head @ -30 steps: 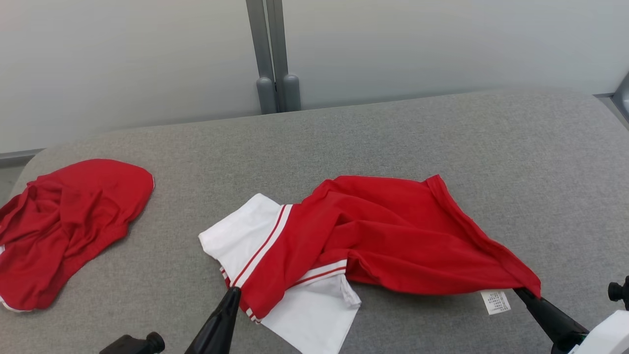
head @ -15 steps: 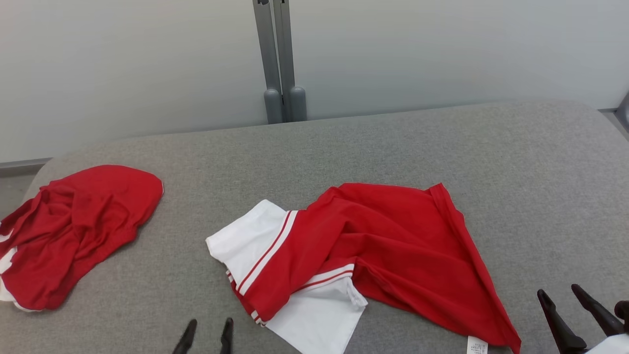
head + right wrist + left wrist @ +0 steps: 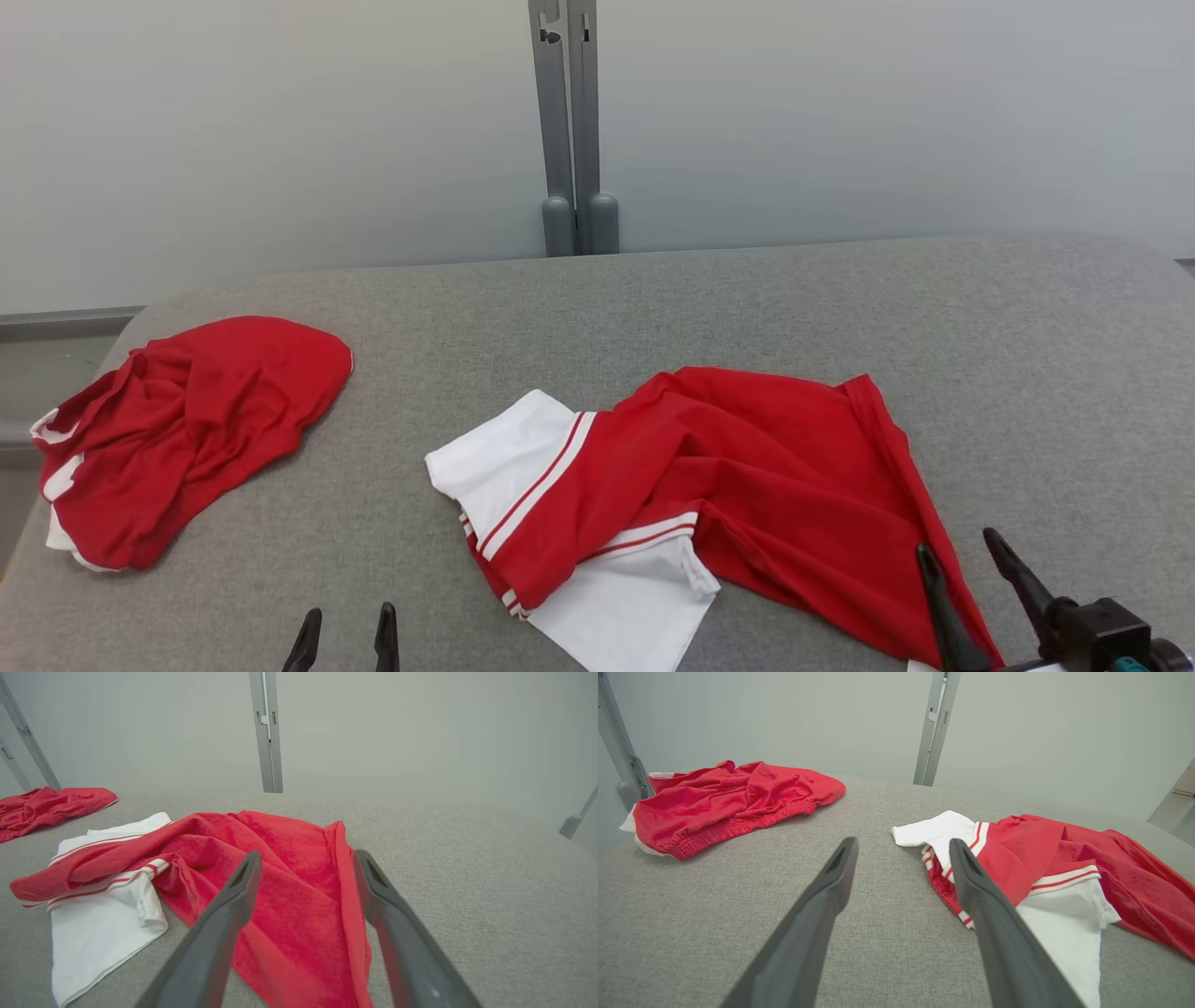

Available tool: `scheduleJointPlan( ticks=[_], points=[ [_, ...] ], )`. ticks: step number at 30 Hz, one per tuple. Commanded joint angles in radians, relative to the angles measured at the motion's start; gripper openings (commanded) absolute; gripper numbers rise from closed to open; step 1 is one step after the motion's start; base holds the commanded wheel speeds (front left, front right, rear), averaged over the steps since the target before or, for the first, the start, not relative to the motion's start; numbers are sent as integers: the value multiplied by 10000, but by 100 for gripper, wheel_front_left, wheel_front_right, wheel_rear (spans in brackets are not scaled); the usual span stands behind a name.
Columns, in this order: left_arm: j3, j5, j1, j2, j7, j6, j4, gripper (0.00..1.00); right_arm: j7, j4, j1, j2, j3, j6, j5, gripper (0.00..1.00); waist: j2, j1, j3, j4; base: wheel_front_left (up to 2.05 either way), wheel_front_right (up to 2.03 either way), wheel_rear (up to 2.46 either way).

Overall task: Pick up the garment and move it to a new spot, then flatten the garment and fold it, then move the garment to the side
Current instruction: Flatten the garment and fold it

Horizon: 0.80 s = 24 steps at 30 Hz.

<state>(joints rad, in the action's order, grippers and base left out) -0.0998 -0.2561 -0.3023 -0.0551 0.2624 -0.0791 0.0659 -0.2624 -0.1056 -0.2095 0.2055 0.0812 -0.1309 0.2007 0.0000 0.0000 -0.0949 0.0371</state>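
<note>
Red-and-white T-shirt (image 3: 747, 476) is seen crumpled on the grey padded table (image 3: 747, 308), left gripper (image 3: 349, 611) and right gripper (image 3: 958, 543) are splayed empty, so hem corners should be pinched and drawn apart evenly.

Head view: from high up, looking forward and down over the gray counter (image 3: 747, 308). Left wrist view: low and close, looking along the left tool (image 3: 902, 842) across the counter. Right wrist view: low too, along the right tool (image 3: 307, 855), very near the garment (image 3: 280, 835). In all three: garment, red cloth (image 3: 187, 429) at left, gray post (image 3: 569, 121) up top.
</note>
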Motion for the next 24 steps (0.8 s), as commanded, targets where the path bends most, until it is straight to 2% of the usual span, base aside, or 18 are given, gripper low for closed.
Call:
scheduleJointPlan(
  ticks=[1, 7, 24],
  points=[
    [43, 109, 62, 20, 29, -99, 26, 100, -27, -69, 131, -121, 21, 3, -85, 100, 0, 0, 20, 87, 0, 0, 0],
    [-27, -1, 388, 43, 30, -257, -9, 100, -30, -196, 106, -417, -42, 3, -333, 100, 0, 0, 79, 256, 0, 0, 0],
    [-177, -167, 542, 45, 30, -285, 39, 100, -32, -226, 261, -375, -109, 3, -400, 100, 0, 0, 178, 241, 0, 0, 0]
  ],
)
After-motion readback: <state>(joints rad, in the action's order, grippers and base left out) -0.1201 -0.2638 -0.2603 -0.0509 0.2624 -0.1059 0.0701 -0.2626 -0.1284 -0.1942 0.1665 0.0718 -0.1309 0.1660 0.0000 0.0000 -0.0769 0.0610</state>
